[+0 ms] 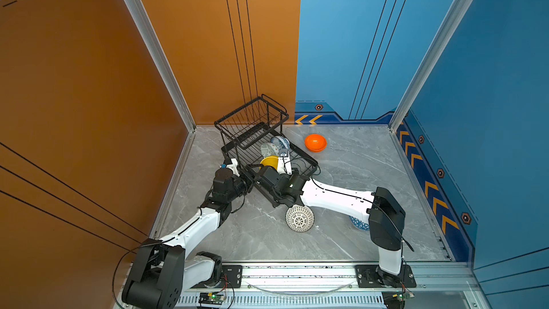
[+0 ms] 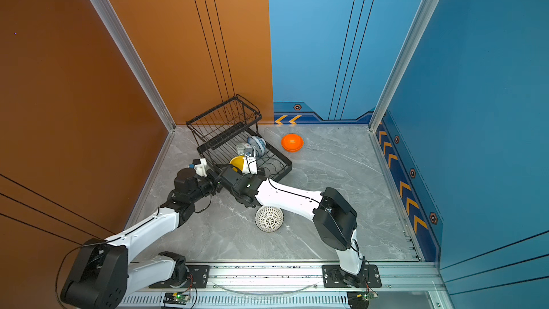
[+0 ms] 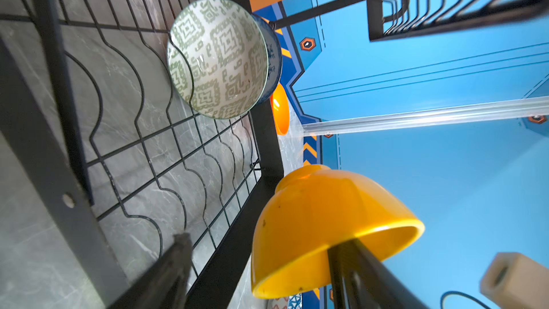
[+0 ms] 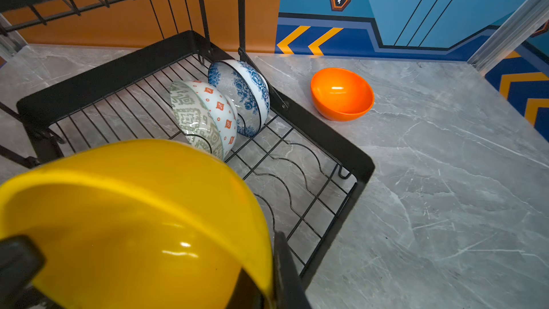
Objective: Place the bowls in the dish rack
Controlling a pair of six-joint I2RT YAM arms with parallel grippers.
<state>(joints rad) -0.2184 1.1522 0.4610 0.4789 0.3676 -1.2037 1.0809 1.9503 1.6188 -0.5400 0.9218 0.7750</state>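
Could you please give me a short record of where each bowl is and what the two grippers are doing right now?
in rack: pale green bowl and floral bowl, both on edge in the lower tray of the dish rack
held: yellow bowl, over the tray
right gripper: shut on the yellow bowl's rim
left gripper: open, beside the yellow bowl
on table: orange bowl, upright; lattice bowl; triangle-patterned bowl, partly hidden under the right arm
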